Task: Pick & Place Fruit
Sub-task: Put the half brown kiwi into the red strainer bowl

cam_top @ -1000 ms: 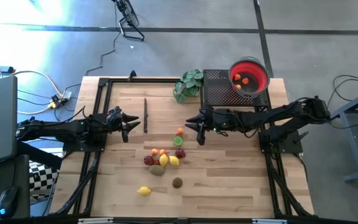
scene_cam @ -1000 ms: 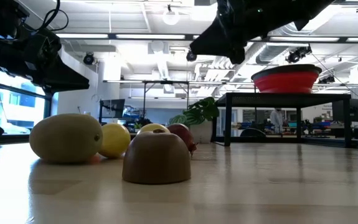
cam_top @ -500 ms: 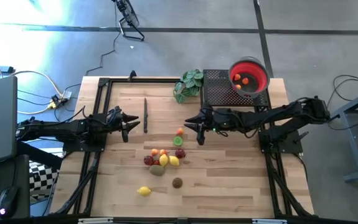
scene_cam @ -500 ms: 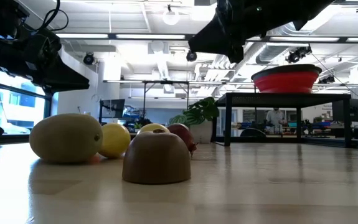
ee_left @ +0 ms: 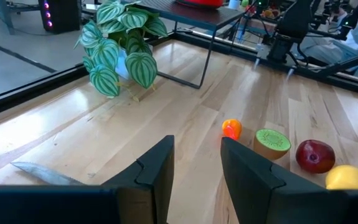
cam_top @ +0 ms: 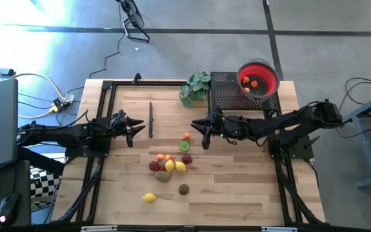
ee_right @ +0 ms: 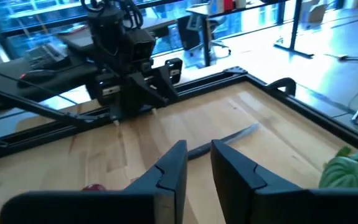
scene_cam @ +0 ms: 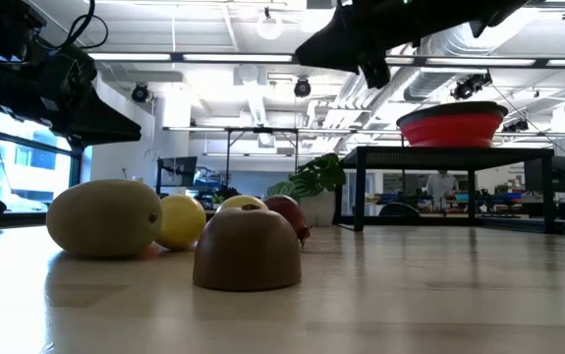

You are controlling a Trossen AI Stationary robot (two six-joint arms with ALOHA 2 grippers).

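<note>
Several fruits deposited: orange and red pieces are seen inside the red bowl [cam_top: 258, 80], which is set on the black stand [cam_top: 227, 90] at the worktop's far right corner.
Fruit remaining: a cluster [cam_top: 168, 164] is left mid-worktop [cam_top: 237, 193], with a small orange piece [cam_top: 186, 136] and a halved kiwi [cam_top: 184, 145] just beyond it, a lemon [cam_top: 149, 198] and a brown piece [cam_top: 183, 189] lying apart nearer the front edge.
Right hand [cam_top: 204, 134]: held above the worktop, close to the orange piece and kiwi; fingers [ee_right: 174, 167] are seen a narrow gap apart, nothing between them.
Left hand [cam_top: 129, 129]: parked at the worktop's left, near the knife [cam_top: 151, 118]; fingers [ee_left: 158, 171] are seen apart, empty.
Other item: leafy plant [cam_top: 195, 87], beside the stand.
Progress: judged early; most fruit is yet to be moved.
</note>
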